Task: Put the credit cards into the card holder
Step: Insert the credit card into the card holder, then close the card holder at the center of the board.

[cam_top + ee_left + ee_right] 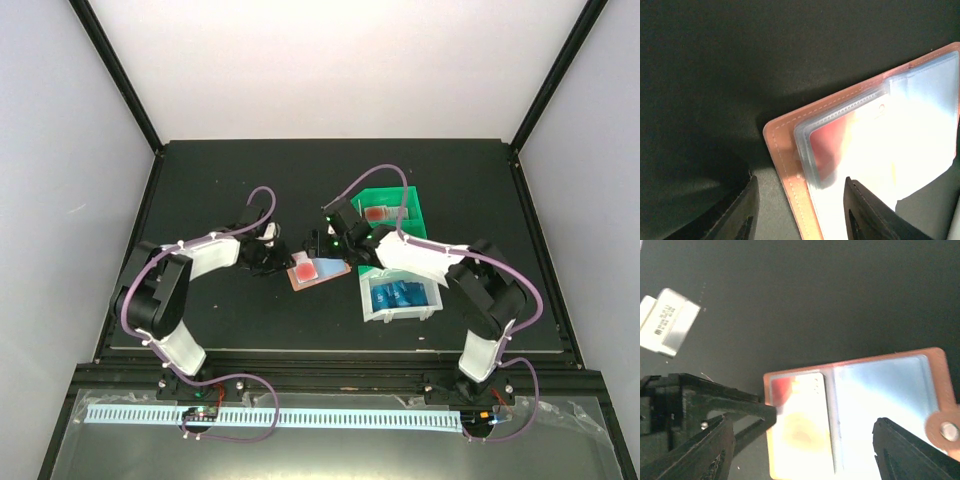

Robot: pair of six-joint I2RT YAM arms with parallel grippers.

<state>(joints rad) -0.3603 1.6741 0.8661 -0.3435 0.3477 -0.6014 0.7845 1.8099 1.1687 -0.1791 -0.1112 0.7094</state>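
Note:
The salmon-pink card holder (318,271) lies open on the black table. A red card sits in its left clear pocket (795,415), and the right pocket looks pale blue. Its snap tab (949,431) sticks out on the right. My left gripper (800,215) is open and straddles the holder's left edge (790,175); one of its fingers (747,407) touches that edge. My right gripper (805,460) is open and empty, just above the open holder. Several blue credit cards (398,293) lie in the white bin.
The white bin (366,300) stands right of the holder. A green bin (410,205) behind it holds a red card (378,213). A white labelled part (667,322) of the left arm shows in the right wrist view. Both arms meet closely over the holder.

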